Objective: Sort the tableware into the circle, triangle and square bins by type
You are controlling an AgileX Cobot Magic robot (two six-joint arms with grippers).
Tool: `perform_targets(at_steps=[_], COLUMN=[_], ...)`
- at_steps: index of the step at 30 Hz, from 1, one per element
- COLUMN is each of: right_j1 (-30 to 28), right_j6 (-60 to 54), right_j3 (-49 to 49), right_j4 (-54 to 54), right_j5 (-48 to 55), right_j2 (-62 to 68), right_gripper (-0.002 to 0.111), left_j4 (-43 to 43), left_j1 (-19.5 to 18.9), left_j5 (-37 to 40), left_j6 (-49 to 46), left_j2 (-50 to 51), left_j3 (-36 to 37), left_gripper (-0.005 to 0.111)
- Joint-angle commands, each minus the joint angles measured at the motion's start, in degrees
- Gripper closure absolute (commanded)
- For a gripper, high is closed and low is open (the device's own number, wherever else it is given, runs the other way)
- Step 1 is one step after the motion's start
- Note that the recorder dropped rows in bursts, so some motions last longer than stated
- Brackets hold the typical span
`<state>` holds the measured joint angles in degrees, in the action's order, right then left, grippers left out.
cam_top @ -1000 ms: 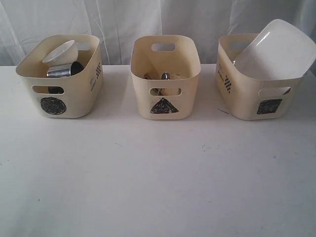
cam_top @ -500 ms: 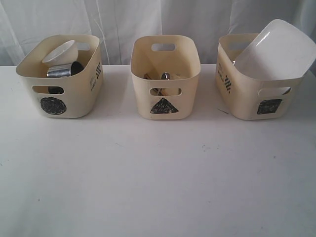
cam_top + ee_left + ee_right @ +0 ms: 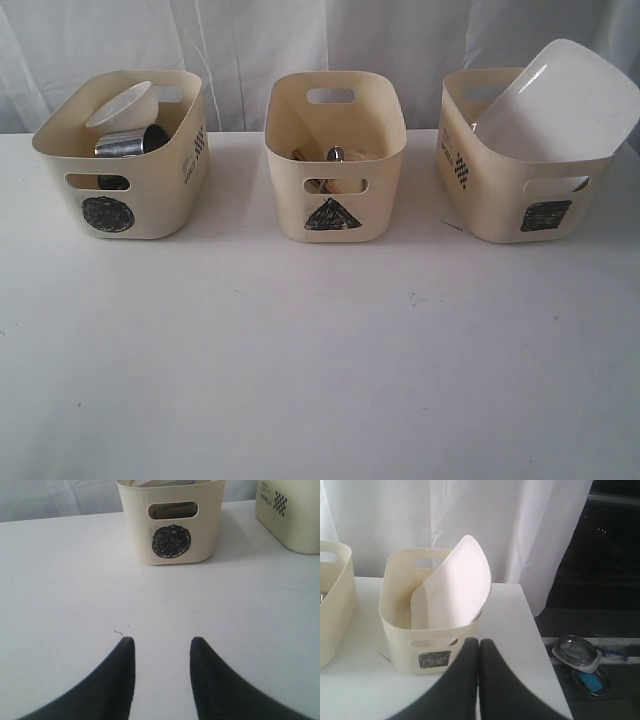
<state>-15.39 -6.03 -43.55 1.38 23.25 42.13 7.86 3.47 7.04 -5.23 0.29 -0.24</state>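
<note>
Along the far edge of the worktop (image 3: 320,380) stand three bins in a row, well apart. The circle bin (image 3: 150,200), toward the far left corner, holds a small white round bowl (image 3: 122,105) tilted above a steel mug (image 3: 125,143). The triangle bin (image 3: 335,125), at mid-edge, holds cutlery (image 3: 334,154), mostly hidden. The square bin (image 3: 490,190), toward the far right corner, holds the large white square plate (image 3: 565,100), tilted and rising above the rim. My left gripper (image 3: 162,640) has its jaws apart over bare worktop, empty. My right gripper (image 3: 479,642) has its jaws pressed together, holding nothing.
</note>
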Motion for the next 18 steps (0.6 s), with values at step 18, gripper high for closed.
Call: perform_targets(at_steps=[18], right_j1=[0.0], right_j6=[7.6], right_j3=[14.3], right_j4=[-1.7], right_j5=[12.6], right_j2=[-22.7], right_gripper=[0.108], left_j4=[0.4], left_j1=[0.1], left_j5=[0.2], left_j6=[-0.1], left_j2=[-0.3], left_j3=[0.2], left_gripper=[0.065])
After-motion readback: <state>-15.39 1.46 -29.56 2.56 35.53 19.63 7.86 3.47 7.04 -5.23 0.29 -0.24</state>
